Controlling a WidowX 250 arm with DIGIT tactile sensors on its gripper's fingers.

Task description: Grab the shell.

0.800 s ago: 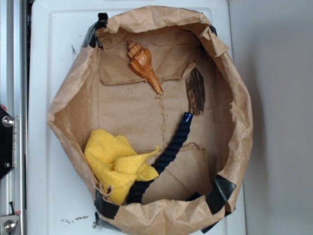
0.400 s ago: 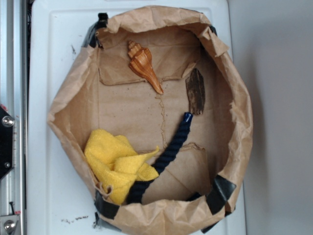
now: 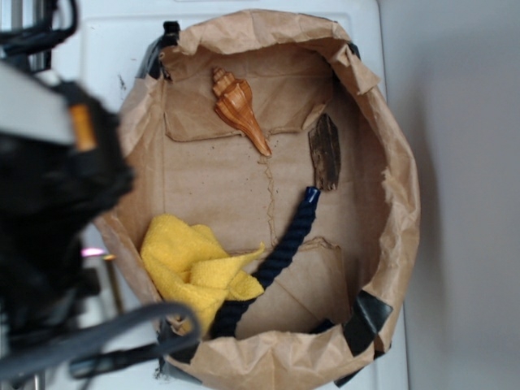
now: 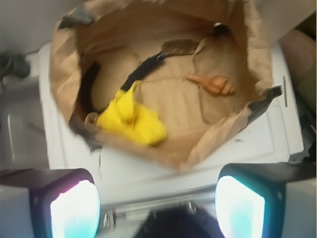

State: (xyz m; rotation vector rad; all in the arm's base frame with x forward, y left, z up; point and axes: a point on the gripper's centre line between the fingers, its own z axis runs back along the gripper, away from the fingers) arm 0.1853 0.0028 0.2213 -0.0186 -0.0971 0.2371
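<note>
White tabletop point(image 3: 73, 244) is carrying a brown paper bag point(image 3: 398, 187), with the shell point(image 3: 238, 109) lying untouched near its far wall. Outside the bag, the gripper point(image 4: 157, 208) is hovering, fingers spread and empty; the whole approach and grasp are remaining.

Robot arm point(image 3: 49, 211) blurred at left edge of exterior view, black body with grey link and trailing cables, gripper point(image 4: 157, 203) at near edge of wrist view, two fingers point(image 4: 74, 208) spread wide apart, nothing between them
</note>
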